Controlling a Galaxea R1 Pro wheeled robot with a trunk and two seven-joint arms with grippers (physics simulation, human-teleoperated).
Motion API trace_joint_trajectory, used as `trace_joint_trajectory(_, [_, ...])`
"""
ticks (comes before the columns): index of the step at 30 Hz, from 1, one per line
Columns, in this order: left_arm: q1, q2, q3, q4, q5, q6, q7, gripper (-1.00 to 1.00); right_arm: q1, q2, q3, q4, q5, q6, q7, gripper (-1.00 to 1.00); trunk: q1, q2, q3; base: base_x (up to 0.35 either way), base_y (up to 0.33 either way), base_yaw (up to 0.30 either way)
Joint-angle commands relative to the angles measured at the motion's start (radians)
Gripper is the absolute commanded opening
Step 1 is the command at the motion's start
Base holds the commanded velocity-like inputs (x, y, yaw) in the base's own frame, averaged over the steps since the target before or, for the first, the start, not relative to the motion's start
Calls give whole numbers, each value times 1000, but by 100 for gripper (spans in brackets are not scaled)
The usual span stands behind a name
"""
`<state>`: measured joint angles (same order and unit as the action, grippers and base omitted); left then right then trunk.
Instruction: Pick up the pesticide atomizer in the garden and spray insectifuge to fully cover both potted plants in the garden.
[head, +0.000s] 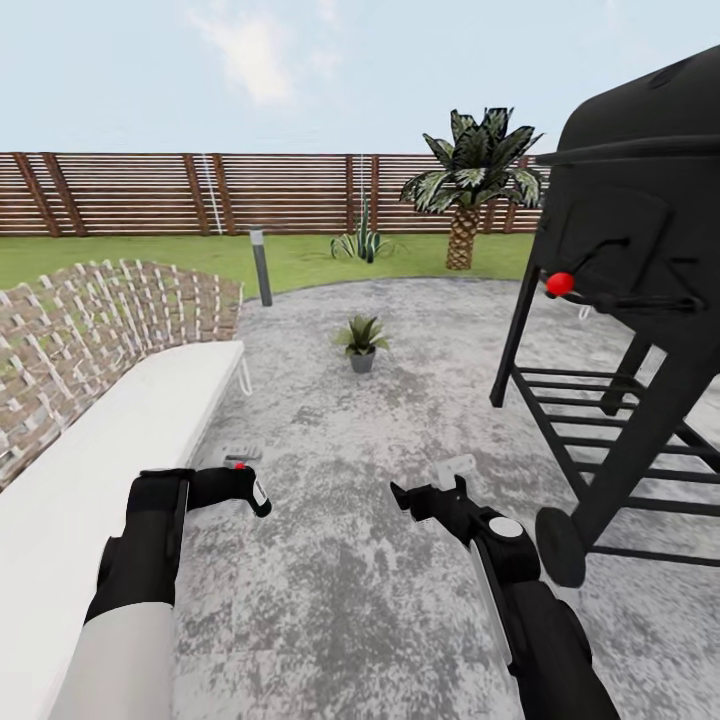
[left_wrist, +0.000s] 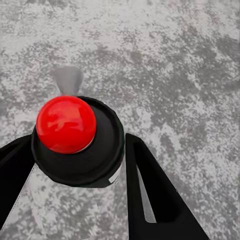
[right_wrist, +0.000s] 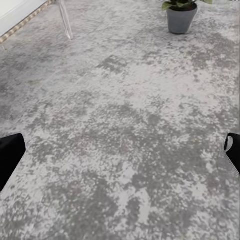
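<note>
While clamped — pesticide atomizer (left_wrist: 77, 142) between left hand (left_wrist: 75, 165) fingers

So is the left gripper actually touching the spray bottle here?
Touching. In the left wrist view the left gripper has its jaws on either side of the spray bottle, pressed against the body with no gap showing.

Grey paving (head: 400, 560), slat fence (head: 150, 195), black grill (head: 640, 240), woven bench (head: 110, 400)

A home back garden under a pale sky: a brown horizontal-slat wooden fence (head: 150, 195) borders a green lawn (head: 120, 255), mottled grey paving (head: 380, 470) carries a black barrel barbecue grill (head: 630, 250), beside a woven wicker sofa (head: 100, 340) and palm tree (head: 470, 180).
</note>
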<state>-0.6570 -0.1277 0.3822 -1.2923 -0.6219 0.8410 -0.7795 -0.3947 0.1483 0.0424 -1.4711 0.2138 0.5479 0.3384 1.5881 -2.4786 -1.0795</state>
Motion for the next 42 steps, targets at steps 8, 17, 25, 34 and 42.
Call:
trace_joint_trajectory(8, [-1,-1,3,-2,-9,3,-10,-100,-1,0,-1,-2,10,4,8,100,0,0,-1,332,0,0])
trace_joint_trajectory(17, [-1,-1,4,-2,-9,3,-10,-100,-1,0,-1,-2,11,3,8,100,0,0,-1,332,0,0])
trace_joint_trajectory(25, [-1,-1,4,-2,-9,3,-10,-100,0,0,-1,-2,12,3,8,100,0,0,-1,332,0,0])
trace_joint_trajectory(34, [-1,0,5,-2,-9,3,-10,-100,-1,0,-1,-3,12,3,8,100,0,0,-1,332,0,0])
trace_joint_trajectory(42, [-1,0,6,-2,-9,3,-10,-100,-1,-1,-2,-2,12,3,8,100,0,0,-1,332,0,0])
